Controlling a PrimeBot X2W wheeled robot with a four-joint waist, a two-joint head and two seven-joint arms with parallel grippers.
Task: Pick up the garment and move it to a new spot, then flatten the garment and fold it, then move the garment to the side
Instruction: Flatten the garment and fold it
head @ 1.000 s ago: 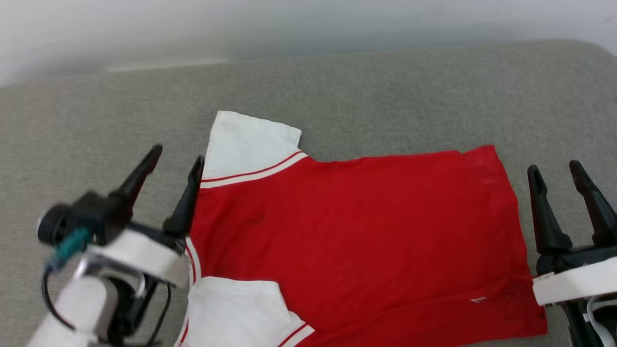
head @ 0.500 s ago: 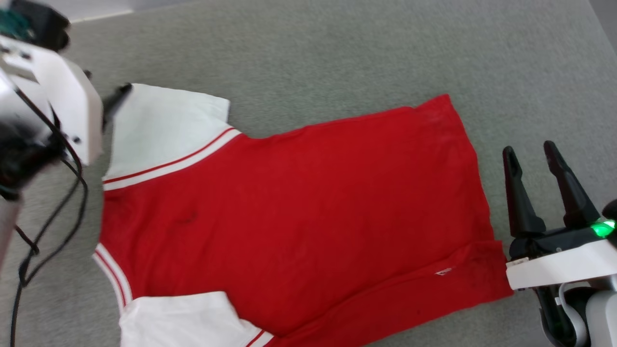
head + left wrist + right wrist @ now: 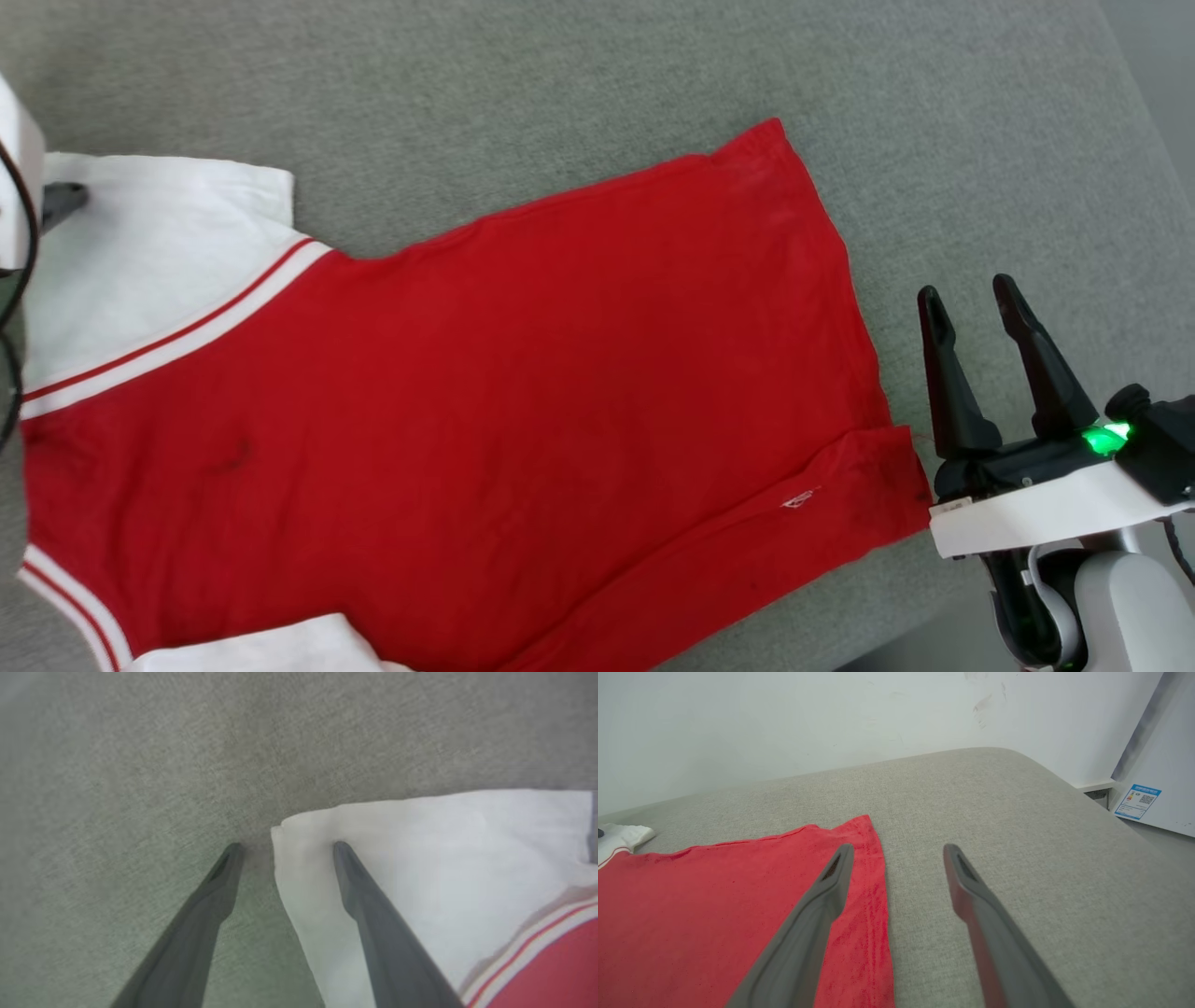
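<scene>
Jersey (image 3: pixel 485 373) lies flat, plain red side up, on grey upholstery (image 3: pixel 560 75); we judge folding begun. Left claw (image 3: pixel 286 845), spread wide, straddles a white sleeve (image 3: pixel 420 858) corner; right claw (image 3: pixel 966 287), equally wide, stands beside the hem (image 3: pixel 840 280). Both empty.

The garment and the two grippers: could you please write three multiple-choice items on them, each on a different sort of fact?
1. Where is the left gripper? A. at a corner of the sleeve B. over the red hem C. on the striped trim
2. What colour is the body of the garment? A. blue B. red C. black
3. How is the right gripper? A. shut on cloth B. shut, empty C. open, empty

1 A: one finger is over the white sleeve corner, the other over the grey surface.
2 B: the head view shows plain red.
3 C: its fingers stand apart, gripping nothing.
</scene>
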